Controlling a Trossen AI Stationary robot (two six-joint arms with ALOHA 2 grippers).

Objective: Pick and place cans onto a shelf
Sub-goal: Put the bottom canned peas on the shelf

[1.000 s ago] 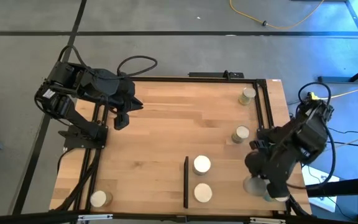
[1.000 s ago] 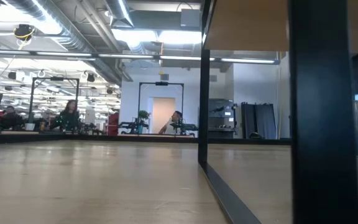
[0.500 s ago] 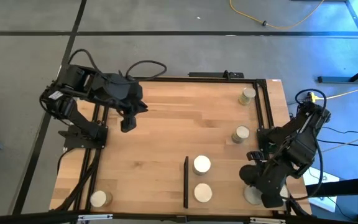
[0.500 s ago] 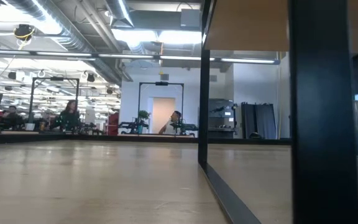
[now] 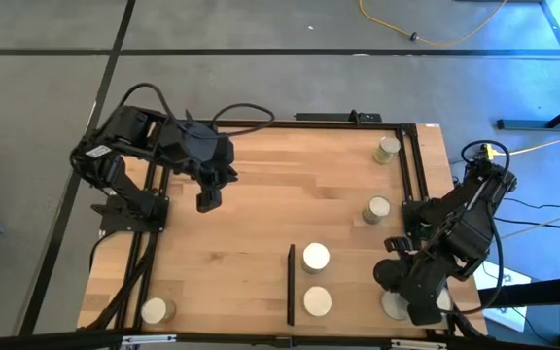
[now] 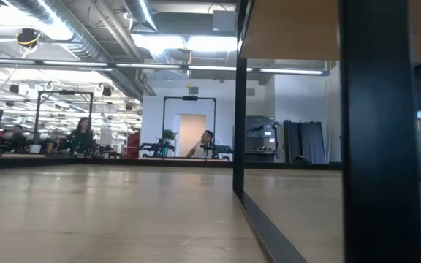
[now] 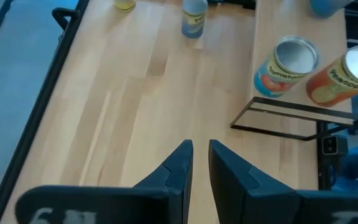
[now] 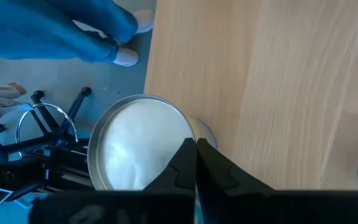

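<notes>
Several cans with pale round tops stand upright on the wooden tabletop. Two cans (image 5: pixel 316 257) (image 5: pixel 317 300) stand on the shelf (image 5: pixel 348 277), just right of its black bar (image 5: pixel 291 284). Others stand at the far right (image 5: pixel 388 149), the mid right (image 5: pixel 376 209) and the near left corner (image 5: pixel 154 310). My right gripper (image 8: pixel 196 149) is shut, pointing down over one more can (image 8: pixel 135 146) at the near right (image 5: pixel 392 305). My left gripper (image 7: pixel 201 155) hangs over bare wood at the far left (image 5: pixel 207 199), its fingers a narrow slit apart with nothing between them. My right gripper's shut fingertips (image 8: pixel 188 155) stand from above at the rim (image 8: pixel 182 127) of the near-right can's top. Whether they touch it, I cannot tell. The can stands upright on the wood.
A black frame (image 5: pixel 411 175) runs along the table's right side. A thick black post (image 6: pixel 382 131) stands close in the low view. Beyond the table's near edge a person's blue legs (image 8: pixel 73 31) and white shoes (image 8: pixel 129 56) show. Bare wood lies mid-table (image 5: pixel 261 214).
My right arm has sunk toward the near-right can and come a little toward the table's near edge, most of it in the first half second. My left gripper has drifted toward the table's middle, slightly nearer and lower.
</notes>
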